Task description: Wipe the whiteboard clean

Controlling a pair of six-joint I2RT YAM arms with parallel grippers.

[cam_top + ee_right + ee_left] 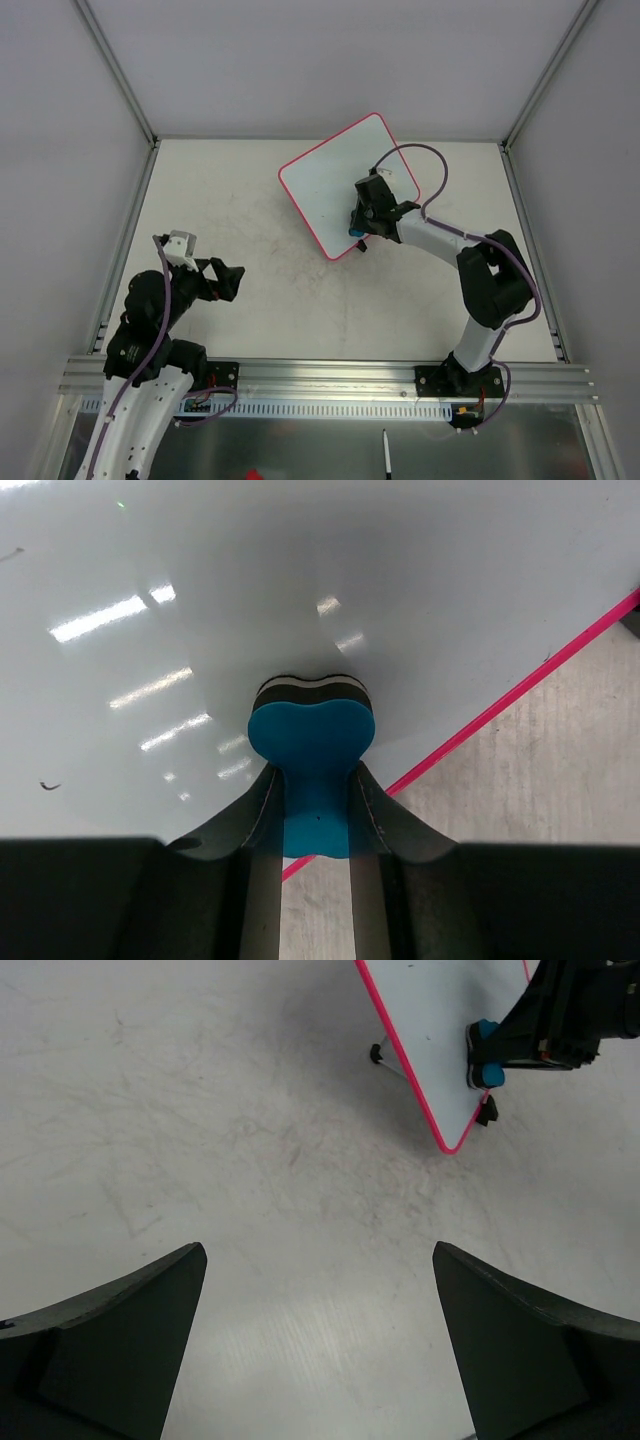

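Whiteboard (335,180) sits on surface (250,300), right of centre toward the far side, turned diagonally. Right tool (318,800) clenched on blue eraser (312,730), its felt end pressed to the board beside the pink rim. Small dark marks (47,785) on board. Left tool (318,1260) released, over bare surface, well apart.

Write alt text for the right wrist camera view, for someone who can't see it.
The right gripper clamps a small blue bone-shaped eraser, its dark felt end against the glossy white whiteboard with a thin pink-red rim. Two tiny dark marks sit on the board at left; grey table shows at lower right.
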